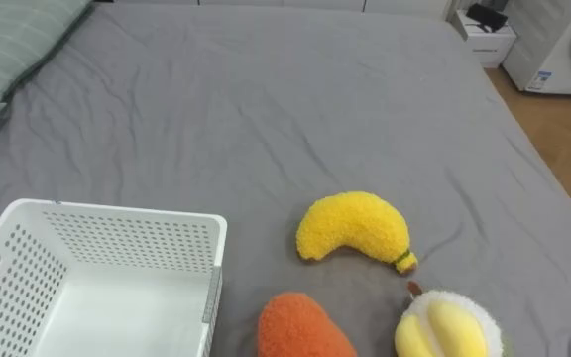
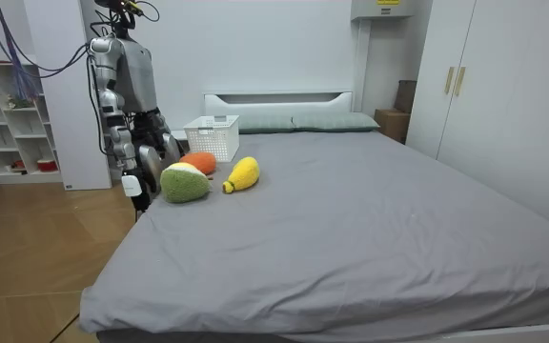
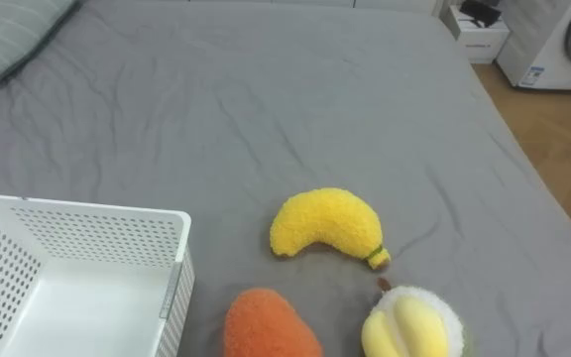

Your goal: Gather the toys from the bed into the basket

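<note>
Orange plush toy [image 1: 300, 327] lies at the near edge of the bed [image 1: 266, 99], between the white basket [image 1: 127, 238] on the left and the white-and-yellow plush toy [image 1: 447, 325] on the right. Right hand [image 2: 132, 183] hangs low beside the near bed edge, apart from the toys; finger state cannot be determined. Banana plush toy [image 1: 355, 230] lies just beyond the other two. All three are outside the basket. Expect light, soft, compressible, non-slip bodies. Grasp across the thickest midsection; for the banana, wrap around its curve
</note>
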